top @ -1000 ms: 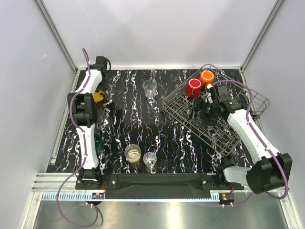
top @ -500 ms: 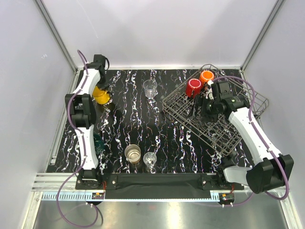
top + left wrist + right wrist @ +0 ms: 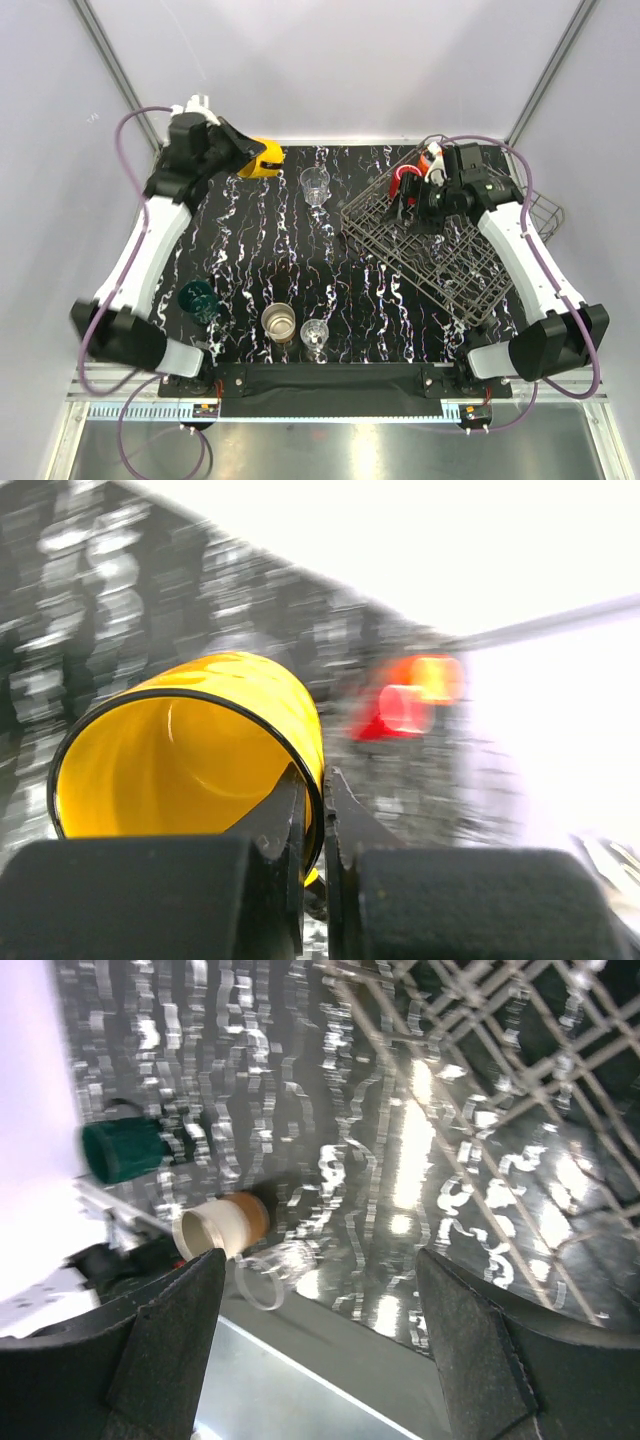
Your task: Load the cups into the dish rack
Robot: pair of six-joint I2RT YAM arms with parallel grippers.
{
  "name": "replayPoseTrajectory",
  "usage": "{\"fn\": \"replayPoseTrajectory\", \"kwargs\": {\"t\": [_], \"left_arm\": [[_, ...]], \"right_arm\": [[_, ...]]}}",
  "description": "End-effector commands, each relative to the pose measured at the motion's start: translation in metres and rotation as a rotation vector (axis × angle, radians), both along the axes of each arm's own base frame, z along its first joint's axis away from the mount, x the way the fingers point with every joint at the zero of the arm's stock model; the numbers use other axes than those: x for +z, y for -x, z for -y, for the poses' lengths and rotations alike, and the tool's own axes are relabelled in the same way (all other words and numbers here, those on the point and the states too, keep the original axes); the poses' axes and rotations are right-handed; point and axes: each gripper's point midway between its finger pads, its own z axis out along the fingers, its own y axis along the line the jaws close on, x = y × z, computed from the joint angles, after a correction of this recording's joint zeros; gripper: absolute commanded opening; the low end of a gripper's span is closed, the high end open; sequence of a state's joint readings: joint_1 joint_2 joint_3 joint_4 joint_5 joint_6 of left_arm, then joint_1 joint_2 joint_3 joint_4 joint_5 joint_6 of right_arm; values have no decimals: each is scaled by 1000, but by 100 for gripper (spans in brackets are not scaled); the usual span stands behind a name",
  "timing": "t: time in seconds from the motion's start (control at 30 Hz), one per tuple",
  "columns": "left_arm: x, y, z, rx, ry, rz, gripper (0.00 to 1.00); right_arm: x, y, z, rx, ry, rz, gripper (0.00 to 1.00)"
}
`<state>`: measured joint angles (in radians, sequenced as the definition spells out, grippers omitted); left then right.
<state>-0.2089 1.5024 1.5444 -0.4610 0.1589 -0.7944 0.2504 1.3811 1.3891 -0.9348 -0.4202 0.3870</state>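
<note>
Two fingers of the left gripper pinch the rim of the yellow mug; right gripper spread wide, rack beyond.

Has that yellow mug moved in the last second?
Yes. The yellow mug, pinched by the left pincer, went right and back, nearer the far clear glass.

Black white-veined marble tabletop; plain white walls; aluminium corner posts.

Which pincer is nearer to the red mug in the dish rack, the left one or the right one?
Right. The right pincer, open, hovers beside the red mug over the dish rack; the left pincer holds the yellow mug far across the table.
</note>
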Motion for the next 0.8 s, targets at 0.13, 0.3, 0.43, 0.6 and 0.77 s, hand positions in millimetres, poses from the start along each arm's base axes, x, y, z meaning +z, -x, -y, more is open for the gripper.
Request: {"fn": "replayPoseTrajectory", "kwargs": {"t": [0.13, 0.3, 0.43, 0.6, 0.77], "left_arm": [[135, 91, 24, -234, 311, 564, 0], [167, 130, 28, -331, 393, 736, 0], [197, 145, 35, -390, 433, 877, 0], [218, 157, 53, -458, 431, 948, 0], [219, 166, 73, -499, 461, 947, 0]], "right_arm": [[82, -2, -34, 58, -247, 68, 83], [153, 5, -61, 110, -522, 82, 83], [209, 1, -81, 178, -786, 98, 82], [246, 5, -99, 185, -981, -22, 79], [264, 14, -123, 234, -993, 2, 78]]}}
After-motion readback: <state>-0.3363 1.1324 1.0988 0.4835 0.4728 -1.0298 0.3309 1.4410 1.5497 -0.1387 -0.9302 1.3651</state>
